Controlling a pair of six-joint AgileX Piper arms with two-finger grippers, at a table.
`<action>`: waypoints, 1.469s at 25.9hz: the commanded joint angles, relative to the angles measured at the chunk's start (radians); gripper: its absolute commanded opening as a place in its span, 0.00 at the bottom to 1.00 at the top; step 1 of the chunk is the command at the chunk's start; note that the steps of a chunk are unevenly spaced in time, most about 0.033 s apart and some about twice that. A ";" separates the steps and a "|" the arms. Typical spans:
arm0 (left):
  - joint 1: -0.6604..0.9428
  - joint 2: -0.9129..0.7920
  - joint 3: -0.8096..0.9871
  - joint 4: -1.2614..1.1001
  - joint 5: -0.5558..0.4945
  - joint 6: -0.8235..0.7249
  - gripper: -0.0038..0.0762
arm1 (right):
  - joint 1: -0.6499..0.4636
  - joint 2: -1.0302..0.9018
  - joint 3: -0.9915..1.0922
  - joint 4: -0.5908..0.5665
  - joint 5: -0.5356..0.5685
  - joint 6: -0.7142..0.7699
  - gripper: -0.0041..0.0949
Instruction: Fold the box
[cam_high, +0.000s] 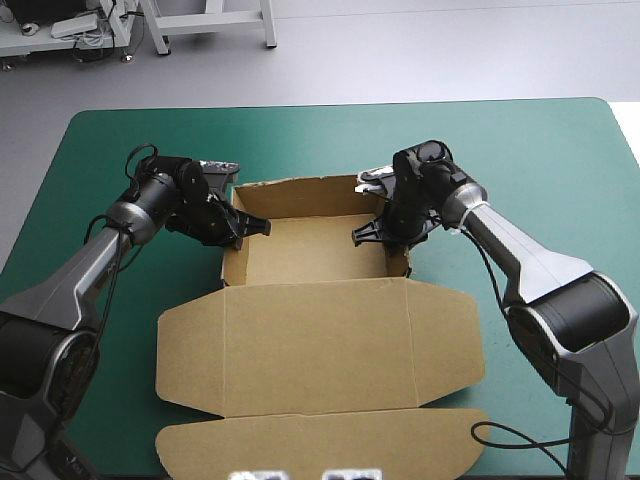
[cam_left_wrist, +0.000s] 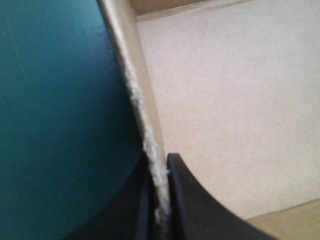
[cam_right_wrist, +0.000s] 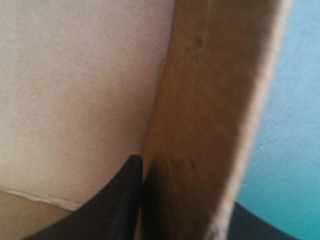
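Note:
The brown box stands as an open tray in the middle of the table, its walls raised and its wide lid lying flat toward the near edge. My left gripper is shut on the tray's left wall, one black finger inside and one outside. My right gripper is partly open around the tray's right wall, with a black finger against its inner face. The tray's floor shows pale in both wrist views.
The teal-green cover lies bare around the box. The lid's front flap reaches close to the table's near edge. A black cable loops on the table at the near right.

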 joint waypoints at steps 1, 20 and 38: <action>-0.019 -0.018 -0.011 -0.083 0.061 0.006 0.23 | 0.002 -0.047 -0.023 -0.052 0.039 0.013 0.50; -0.017 -0.023 -0.264 0.077 0.242 0.004 0.67 | 0.002 -0.094 -0.270 -0.060 0.040 0.008 0.57; -0.019 -0.329 -0.532 0.124 0.244 0.056 0.04 | 0.002 -0.281 -0.341 -0.226 0.040 0.010 0.56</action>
